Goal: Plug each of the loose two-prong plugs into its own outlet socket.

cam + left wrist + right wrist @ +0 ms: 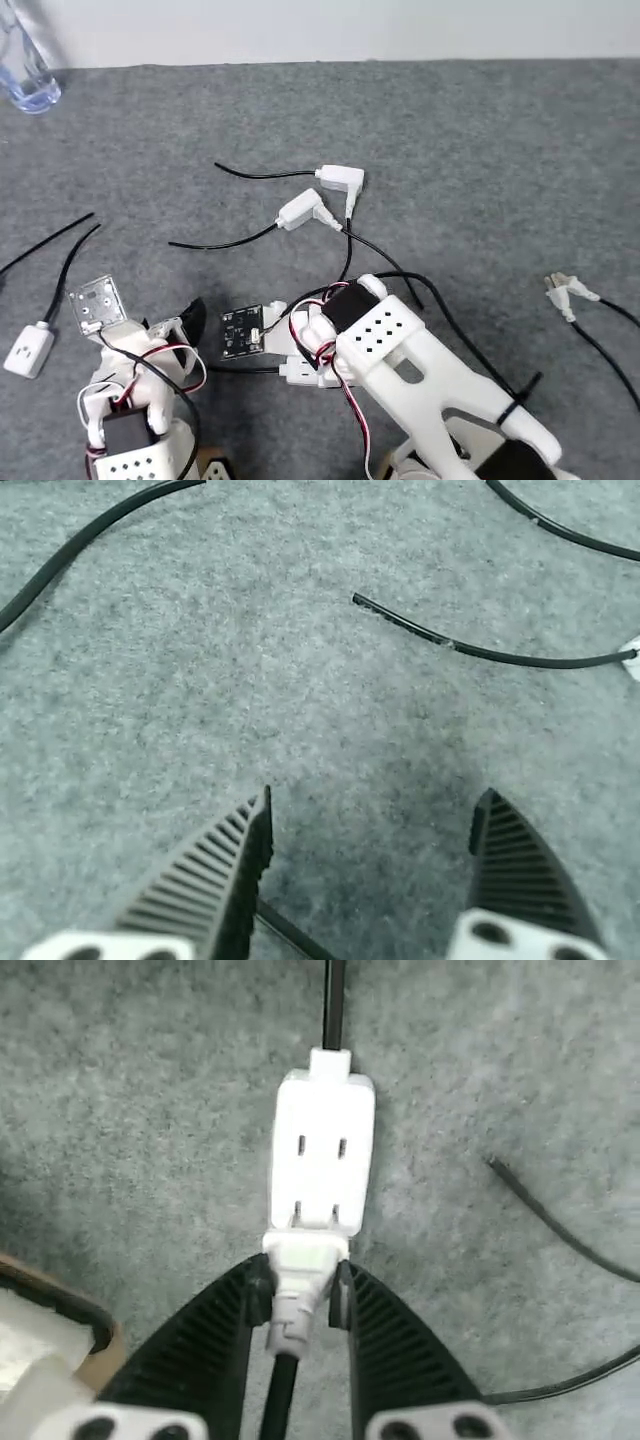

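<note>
The right gripper (300,1278) is pinching a white two-prong plug (300,1260) by its body, its 2 ribbed black fingers (225,1320) closing narrowly on either side. The plug's front is pressing against the near end of a white outlet block (322,1150), which is lying flat on the grey felt (130,1110). The prongs are sitting at the nearer of the block's 2 pairs of slots, though I cannot tell how deep they are going in. The plug's black cord is running back between the fingers, and the block's own cord is leaving from its far end.

The left gripper (375,815) is hanging low over bare felt with its jaws spread wide and gripping nothing. A thin black cable (480,652) is lying on the felt beyond it.

From the high view, two loose two-prong plugs are lying together near the right edge, prongs pointing away from their cords. A single white outlet socket (27,350) is resting at the far left edge beside the left arm. Near the middle, an angled white connector (340,180) and a second white connector (298,212) are lying just beside each other, each trailing a black cord. A clear bottle (25,75) is standing at the top left corner.
</note>
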You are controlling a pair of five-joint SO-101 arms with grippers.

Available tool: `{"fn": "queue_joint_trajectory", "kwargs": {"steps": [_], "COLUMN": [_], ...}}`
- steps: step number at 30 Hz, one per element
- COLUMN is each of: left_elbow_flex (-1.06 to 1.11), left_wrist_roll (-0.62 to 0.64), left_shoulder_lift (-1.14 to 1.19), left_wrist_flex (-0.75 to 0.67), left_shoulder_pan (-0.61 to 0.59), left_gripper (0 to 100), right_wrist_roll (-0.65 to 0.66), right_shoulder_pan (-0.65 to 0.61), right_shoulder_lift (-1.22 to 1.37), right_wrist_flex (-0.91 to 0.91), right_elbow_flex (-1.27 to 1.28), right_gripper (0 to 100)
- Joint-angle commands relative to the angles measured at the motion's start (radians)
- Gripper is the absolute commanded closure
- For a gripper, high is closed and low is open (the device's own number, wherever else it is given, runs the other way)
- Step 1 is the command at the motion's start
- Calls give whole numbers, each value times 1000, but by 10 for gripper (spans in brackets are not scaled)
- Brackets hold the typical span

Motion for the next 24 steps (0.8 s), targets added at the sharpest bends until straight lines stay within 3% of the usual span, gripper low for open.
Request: {"fn": "queue_joint_trajectory", "kwargs": {"steps": [1,24], "left_elbow_flex": [-7,-7], "left_wrist_roll": [-8,-8], "left_shoulder_lift": [-12,-12], "left_wrist_flex": [6,8], "left_shoulder_pan": [5,5], "left_gripper": [701,701], "right_wrist_roll": [3,-23], "right_shoulder_pan": [-7,-5], "right_shoulder_lift": [10,10], "right_wrist_flex": [-42,-318], "right_elbow_flex": [5,212], "right_gripper": [991,991]}}
